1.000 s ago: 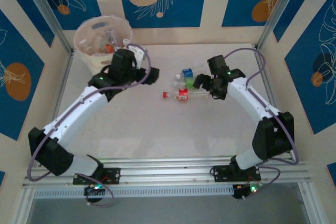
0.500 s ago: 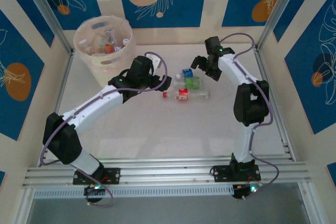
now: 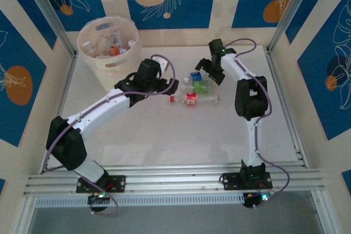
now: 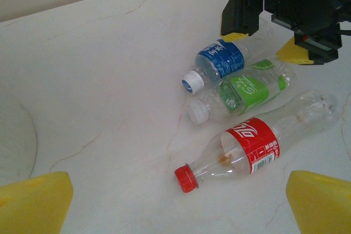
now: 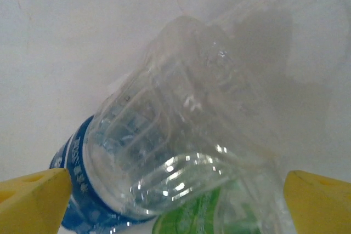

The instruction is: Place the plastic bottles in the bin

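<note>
Blue-label bottle (image 4: 222, 58), green-label bottle (image 4: 249, 89), red-label bottle (image 4: 255, 143) w/ red cap (image 4: 186, 178); bin (image 3: 118, 64) pale pink-white.

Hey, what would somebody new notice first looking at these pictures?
A blue-label bottle, a green-label bottle and a red-label bottle with a red cap lie together mid-table. The right gripper sits open over the blue-label bottle's base, and the left gripper is open near the red cap. The bin in the far left corner already holds several other bottles.

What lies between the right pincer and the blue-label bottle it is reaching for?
Nothing visible. The open right pincer straddles the base end of the blue-label bottle; the green-label bottle lies alongside, not between.
</note>
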Action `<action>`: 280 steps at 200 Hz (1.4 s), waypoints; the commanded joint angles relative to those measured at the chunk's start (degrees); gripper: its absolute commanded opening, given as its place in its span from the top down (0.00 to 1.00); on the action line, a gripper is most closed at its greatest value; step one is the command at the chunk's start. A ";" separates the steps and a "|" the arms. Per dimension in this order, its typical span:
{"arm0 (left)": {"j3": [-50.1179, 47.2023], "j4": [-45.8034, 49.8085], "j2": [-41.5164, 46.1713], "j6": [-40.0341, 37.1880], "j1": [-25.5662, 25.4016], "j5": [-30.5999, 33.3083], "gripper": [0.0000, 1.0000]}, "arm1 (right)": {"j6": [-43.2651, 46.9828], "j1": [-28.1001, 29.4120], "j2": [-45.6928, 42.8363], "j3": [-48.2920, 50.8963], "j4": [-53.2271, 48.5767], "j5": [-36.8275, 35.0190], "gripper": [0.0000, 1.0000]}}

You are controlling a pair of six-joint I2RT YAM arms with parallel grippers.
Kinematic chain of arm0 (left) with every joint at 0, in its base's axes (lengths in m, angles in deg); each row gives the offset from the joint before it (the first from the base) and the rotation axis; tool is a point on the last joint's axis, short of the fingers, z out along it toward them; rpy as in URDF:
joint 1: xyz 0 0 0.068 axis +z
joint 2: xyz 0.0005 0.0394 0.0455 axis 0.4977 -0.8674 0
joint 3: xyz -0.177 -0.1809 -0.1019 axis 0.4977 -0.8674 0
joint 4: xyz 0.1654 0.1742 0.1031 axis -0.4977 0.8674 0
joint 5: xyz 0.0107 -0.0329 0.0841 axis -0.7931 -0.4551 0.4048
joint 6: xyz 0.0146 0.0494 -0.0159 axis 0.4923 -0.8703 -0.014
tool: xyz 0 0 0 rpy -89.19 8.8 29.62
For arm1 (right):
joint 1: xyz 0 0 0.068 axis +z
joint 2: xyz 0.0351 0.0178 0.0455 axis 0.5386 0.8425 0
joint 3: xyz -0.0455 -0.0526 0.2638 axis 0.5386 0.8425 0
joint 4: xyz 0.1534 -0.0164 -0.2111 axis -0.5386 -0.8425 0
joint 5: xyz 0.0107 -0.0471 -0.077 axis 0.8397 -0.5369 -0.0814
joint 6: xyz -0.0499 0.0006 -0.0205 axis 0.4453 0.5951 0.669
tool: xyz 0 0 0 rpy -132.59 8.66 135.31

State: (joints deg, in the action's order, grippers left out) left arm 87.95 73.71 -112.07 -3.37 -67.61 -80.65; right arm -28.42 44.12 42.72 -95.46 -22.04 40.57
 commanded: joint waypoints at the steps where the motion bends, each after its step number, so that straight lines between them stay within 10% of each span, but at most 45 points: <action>1: -0.20 -0.68 -0.61 0.90 -0.31 1.19 0.01 | -2.04 -0.53 3.19 -3.94 -0.95 3.33 0.01; 137: 0.68 0.51 -1.64 0.60 -0.25 2.70 0.01 | -3.15 -0.26 13.72 -16.35 -0.71 8.13 0.36; 280: -1.51 -1.87 -0.87 -2.63 -0.50 -9.79 0.00 | 2.77 -0.05 -9.77 -5.35 4.52 9.00 0.42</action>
State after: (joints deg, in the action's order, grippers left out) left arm 87.86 72.79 -115.83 -3.96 -67.63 -85.00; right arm -28.00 43.73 40.60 -106.96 -18.24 48.96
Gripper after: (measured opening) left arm 0.994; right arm 0.580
